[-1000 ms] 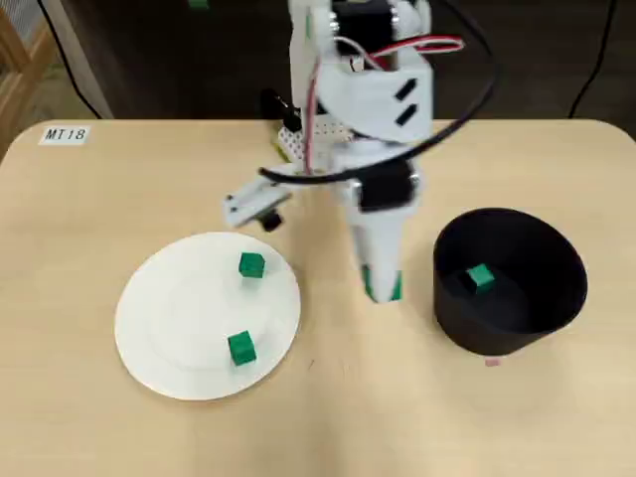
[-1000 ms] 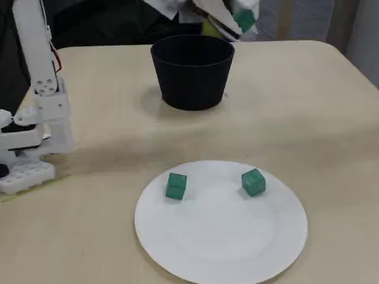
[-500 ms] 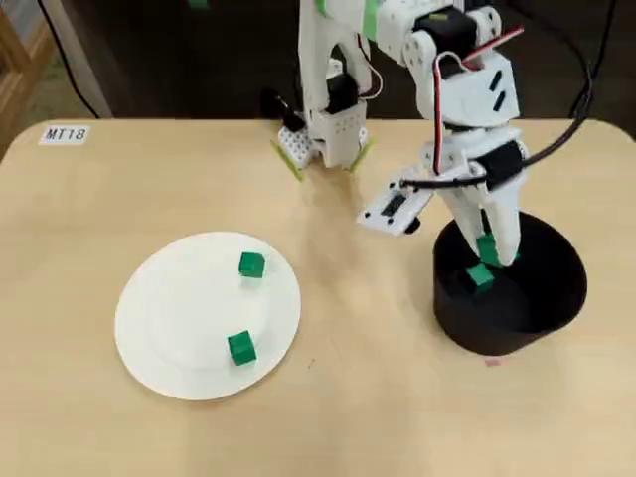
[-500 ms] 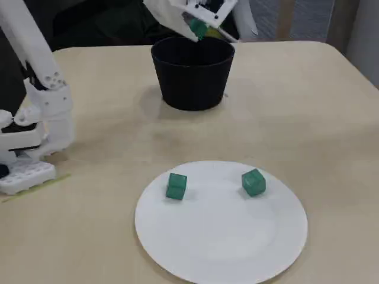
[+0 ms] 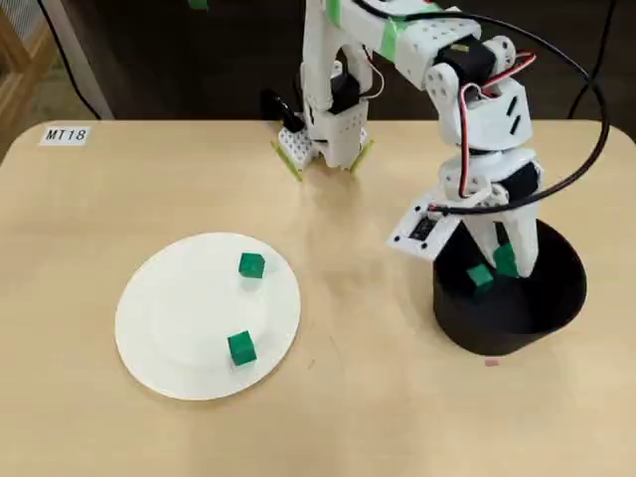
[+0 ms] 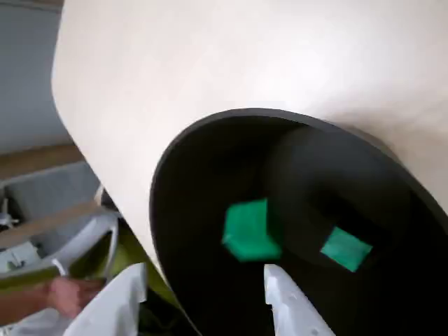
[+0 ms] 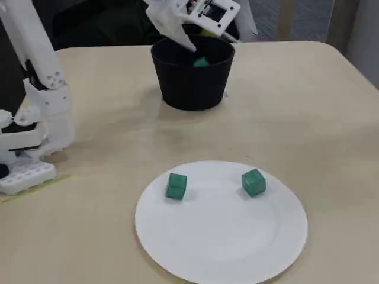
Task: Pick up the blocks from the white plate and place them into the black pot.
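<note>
White plate (image 5: 169,338) sits at about eight o'clock on the pale counter (image 5: 89,219) in my overhead view, and I count two green blocks on it: one (image 5: 251,265) near the plate's two o'clock edge, another (image 5: 241,348) toward its five o'clock edge. In the fixed view the same pair (image 7: 176,185) (image 7: 253,181) lie apart from each other on the far half of the plate (image 7: 219,248).

Moving right, the arm's base (image 5: 323,139) stands at twelve o'clock on the counter, and the arm reaches over to the black pot (image 5: 556,308) at roughly four o'clock. The end effector (image 5: 494,260) hangs over the pot's mouth, tips just inside the rim.

From the wrist camera I look down into the pot (image 6: 182,189) between two white fingers (image 6: 290,308) that stand spread, with nothing between them. One green block (image 6: 249,231) appears blurred inside the pot, clear of both fingers, and I cannot tell whether it has reached the floor. Another block (image 6: 345,248) lies on the pot's floor to its right. The fixed view shows one block (image 7: 201,61) just inside the pot's rim (image 7: 192,89).
</note>
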Motion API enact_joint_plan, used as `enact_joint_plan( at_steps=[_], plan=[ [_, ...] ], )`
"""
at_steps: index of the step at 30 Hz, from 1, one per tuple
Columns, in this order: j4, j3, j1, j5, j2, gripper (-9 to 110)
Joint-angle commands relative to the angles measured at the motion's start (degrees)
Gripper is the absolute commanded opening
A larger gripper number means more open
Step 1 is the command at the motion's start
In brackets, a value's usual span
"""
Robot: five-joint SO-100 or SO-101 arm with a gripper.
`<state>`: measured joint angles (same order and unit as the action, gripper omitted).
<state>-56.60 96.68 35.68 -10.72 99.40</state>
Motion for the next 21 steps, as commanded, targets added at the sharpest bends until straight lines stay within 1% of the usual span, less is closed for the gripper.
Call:
enact_joint_plan(
  at_steps=[1,2,3,4,5,6,8,11,15,18,21],
  plan=[
    [-1.49,-0.97,-1.58,-1.23,1.58,28],
    [-1.76,-0.97,-2.20,-1.23,2.20,26],
    [-2.02,-1.05,-2.81,-1.23,2.72,21],
    [-2.64,-1.41,-3.78,-1.23,3.16,12],
    [-4.13,-2.37,-5.36,-1.05,3.43,-1],
    [-7.56,-4.13,-7.73,-2.11,3.52,-2],
    [-14.06,-5.89,-15.56,-6.15,5.62,-2],
    [-16.70,-5.89,-29.62,-13.10,9.93,-2],
    [-18.54,-6.15,-44.47,-20.74,6.59,-2],
    [-18.90,-6.42,-49.48,-24.17,1.32,-2],
    [-19.07,-8.53,-51.15,-26.28,-3.96,-2]
  ],
)
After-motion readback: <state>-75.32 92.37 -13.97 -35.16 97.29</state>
